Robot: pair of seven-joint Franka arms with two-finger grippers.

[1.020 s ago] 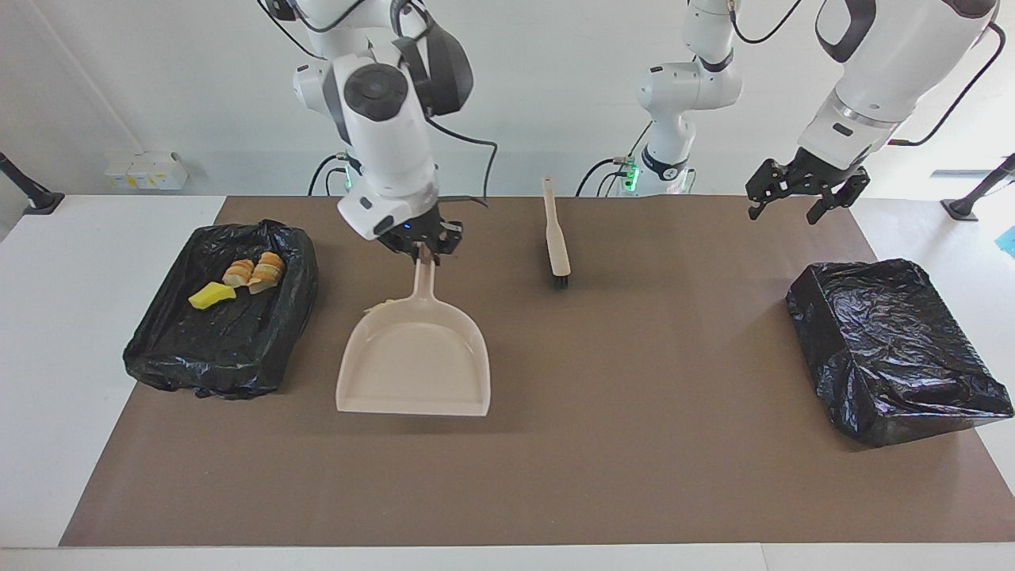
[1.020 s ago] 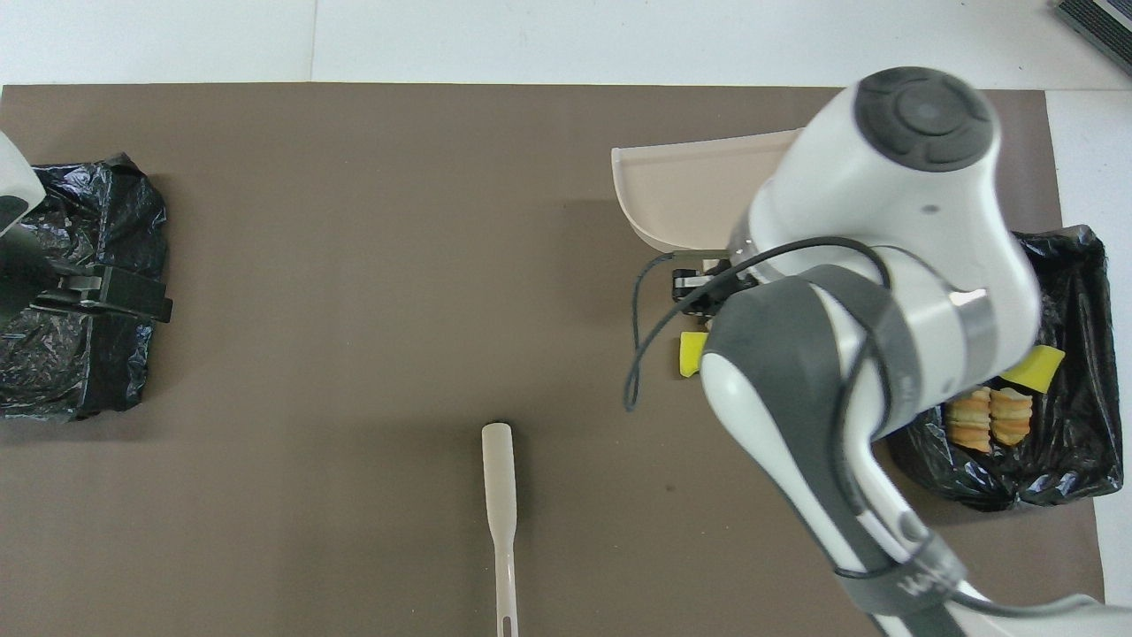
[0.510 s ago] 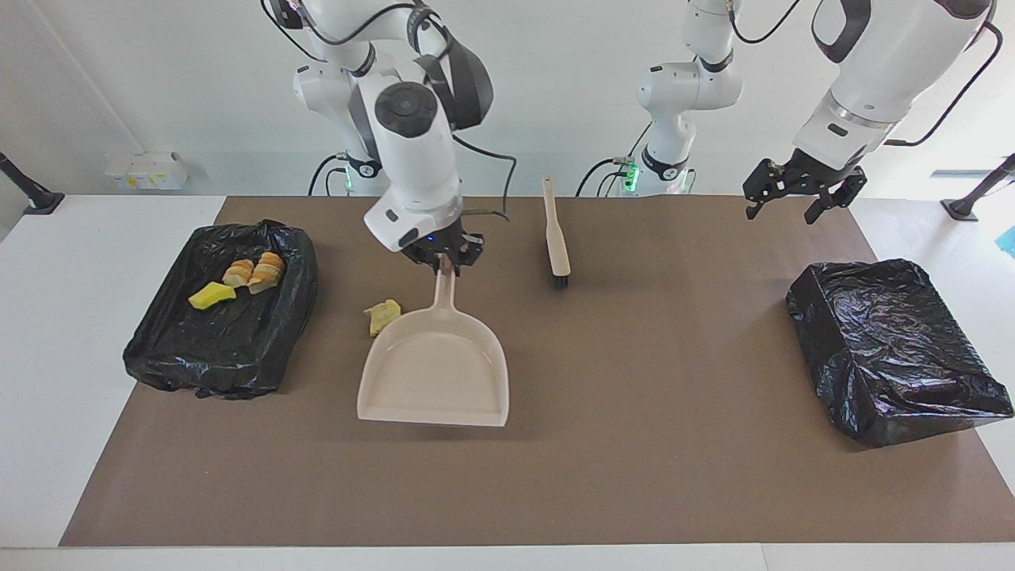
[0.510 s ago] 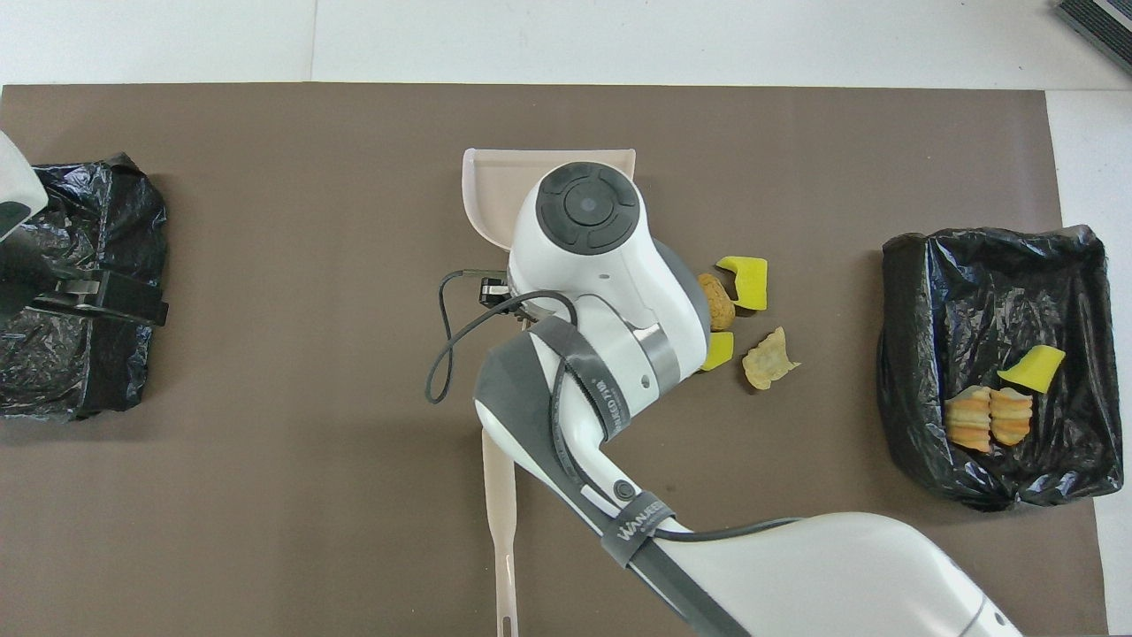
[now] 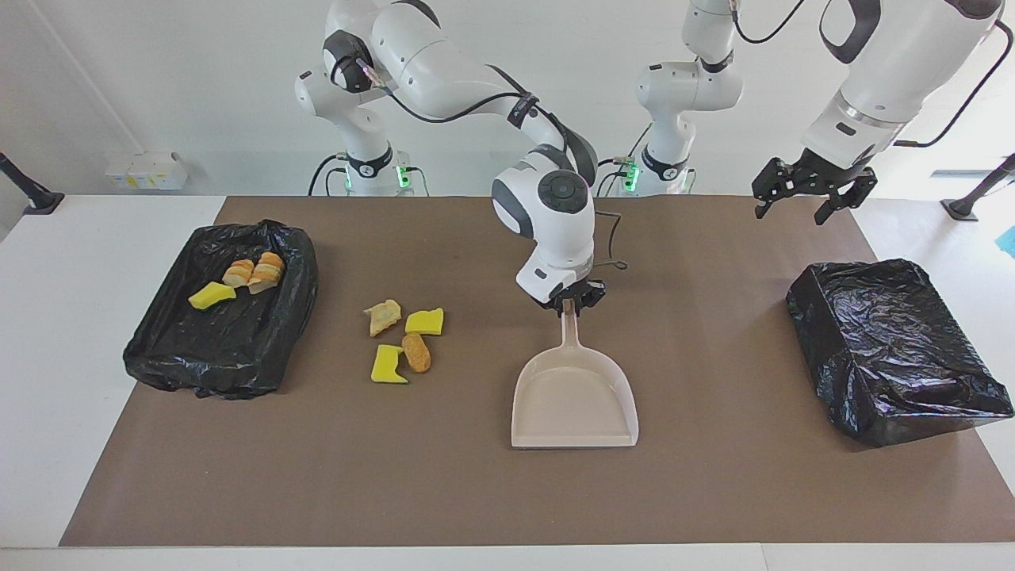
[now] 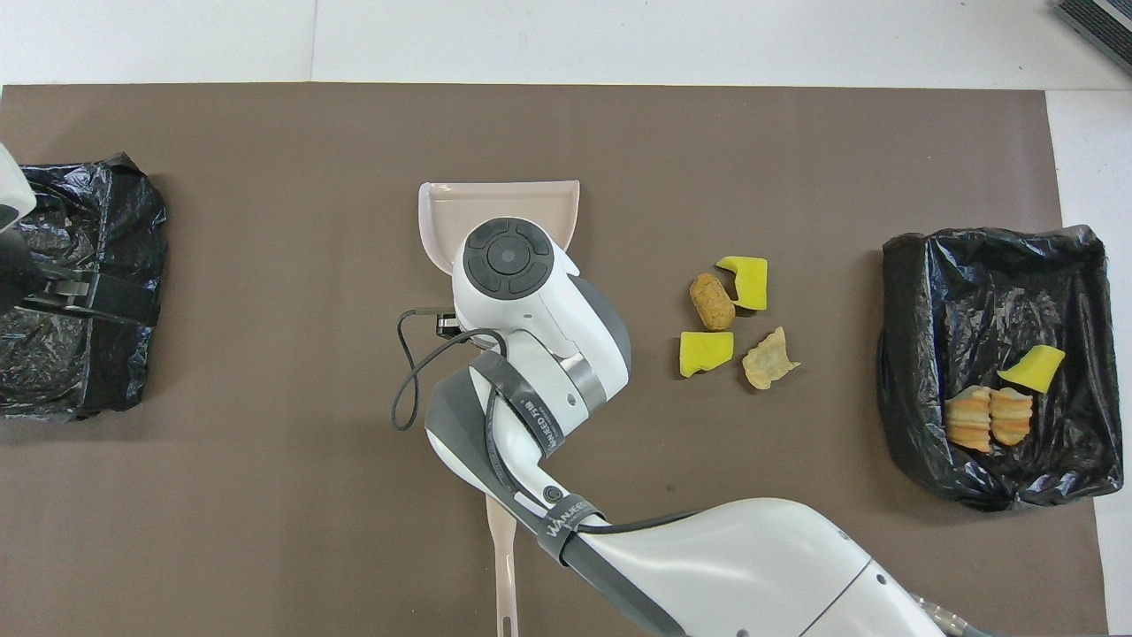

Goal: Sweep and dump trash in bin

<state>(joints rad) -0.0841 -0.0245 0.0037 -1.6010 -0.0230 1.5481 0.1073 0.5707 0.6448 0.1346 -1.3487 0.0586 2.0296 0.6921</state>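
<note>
Facing view: brown mat (image 5: 714, 492) covers white table (image 5: 47, 396), pale wall.

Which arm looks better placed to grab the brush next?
Probably the left. Its hand hangs open and empty, while the right hand is shut on the dustpan. The brush lies close to the robots.

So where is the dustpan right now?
The dustpan is mid-table, its handle gripped by the right gripper. The loose trash pieces lie beside it toward the right arm's end, and it holds none of them.
</note>
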